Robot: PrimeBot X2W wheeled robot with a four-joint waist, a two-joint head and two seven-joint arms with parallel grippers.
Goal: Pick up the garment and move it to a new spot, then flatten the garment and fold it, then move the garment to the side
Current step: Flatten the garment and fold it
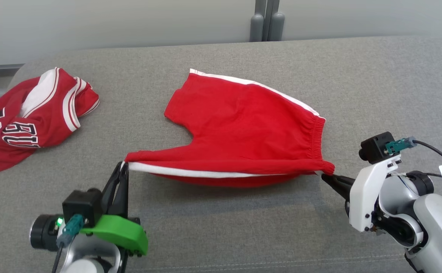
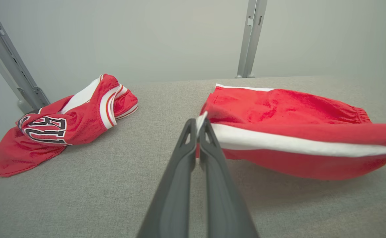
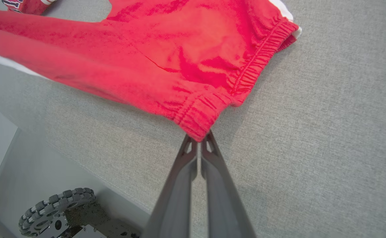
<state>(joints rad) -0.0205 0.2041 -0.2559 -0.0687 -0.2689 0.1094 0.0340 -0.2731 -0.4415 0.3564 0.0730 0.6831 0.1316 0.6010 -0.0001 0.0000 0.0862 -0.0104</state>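
Red shorts (image 1: 243,125) hang by their near edge between my 2 grippers.
Head view: the long axis runs left to right across the grey table (image 1: 243,235). My left gripper (image 1: 123,167) is clamped on the leg-hem corner and my right gripper (image 1: 325,176) on the waistband corner, with the near edge lifted taut and the rest lying on the table beyond. A red jersey (image 1: 27,121) lies well apart at my left. Left wrist view: my jaws pinch the white stripe's end, and the cloth stretches off to that view's right. Right wrist view: my jaws are closed on the elastic corner, and the fabric runs up and to that view's left. I judge both arms must travel together.
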